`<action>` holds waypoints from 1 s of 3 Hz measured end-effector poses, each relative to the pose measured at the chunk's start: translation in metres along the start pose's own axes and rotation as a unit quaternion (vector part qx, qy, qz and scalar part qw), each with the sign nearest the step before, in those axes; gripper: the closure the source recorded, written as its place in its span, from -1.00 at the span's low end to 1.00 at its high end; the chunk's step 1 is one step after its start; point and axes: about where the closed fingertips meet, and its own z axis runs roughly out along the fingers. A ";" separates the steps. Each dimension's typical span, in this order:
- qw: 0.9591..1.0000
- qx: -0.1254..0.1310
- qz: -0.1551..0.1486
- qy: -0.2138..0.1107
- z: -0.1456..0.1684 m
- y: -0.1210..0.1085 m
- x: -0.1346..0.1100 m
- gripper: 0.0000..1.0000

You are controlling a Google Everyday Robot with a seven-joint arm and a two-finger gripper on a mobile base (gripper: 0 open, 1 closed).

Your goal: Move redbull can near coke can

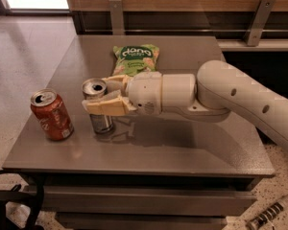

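The redbull can [100, 120] is a slim silver can with an open silver top. It stands upright on the grey table [182, 147], left of centre. My gripper [102, 96] is shut on the redbull can, one finger [108, 107] across its front and one behind. The coke can [51, 115], red-orange with white lettering, stands upright near the table's left edge, a short gap to the left of the redbull can. My white arm reaches in from the right.
A green snack bag [133, 58] lies flat at the back centre of the table, behind my gripper. A wooden wall with metal brackets runs behind the table. The floor lies to the left, with dark objects at the bottom left.
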 end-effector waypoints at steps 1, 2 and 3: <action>1.000 0.007 0.003 0.016 0.003 0.002 0.014 1.00; 1.000 0.005 0.003 0.016 0.005 0.003 0.013 0.67; 1.000 0.003 0.002 0.016 0.006 0.004 0.012 0.03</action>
